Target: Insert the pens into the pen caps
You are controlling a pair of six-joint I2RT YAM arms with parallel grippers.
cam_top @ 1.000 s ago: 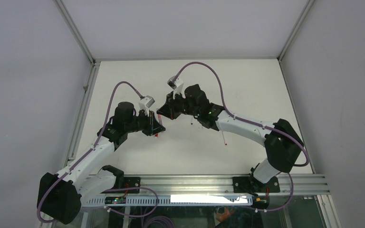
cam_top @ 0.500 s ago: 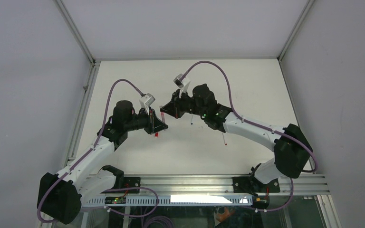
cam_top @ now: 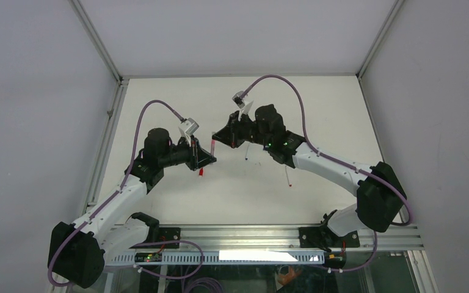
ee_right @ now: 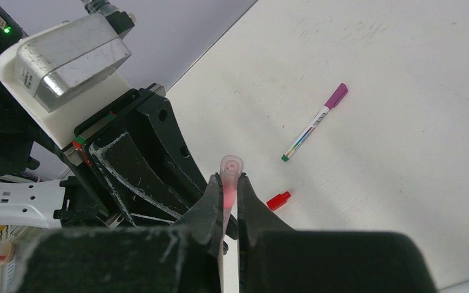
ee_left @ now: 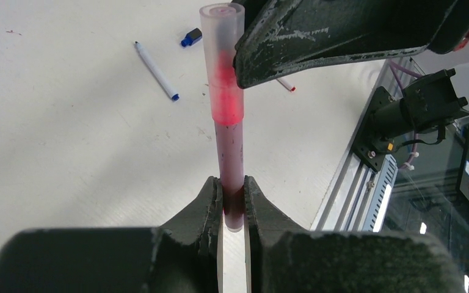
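Observation:
My left gripper (ee_left: 232, 189) is shut on the lower end of a red-pink pen (ee_left: 229, 152), which it holds above the table. A translucent pale pink pen cap (ee_left: 221, 36) sits over the pen's upper end, with red showing through it. My right gripper (ee_right: 231, 183) is shut on that cap (ee_right: 231, 167); one of its fingers (ee_left: 317, 36) presses the cap from the right. In the top view the two grippers, left (cam_top: 204, 157) and right (cam_top: 221, 137), meet at the table's middle with the pen (cam_top: 210, 146) between them.
A loose red cap (ee_right: 278, 199) lies on the table below the grippers. A pen with a magenta cap (ee_right: 315, 122) lies farther off. A white pen with a blue tip (ee_left: 156, 70), a blue cap (ee_left: 190, 37) and a red-tipped pen (ee_left: 286, 84) lie on the white table.
My right arm has moved a little right and up, and the pen still shows between the two grippers. My left gripper has barely moved.

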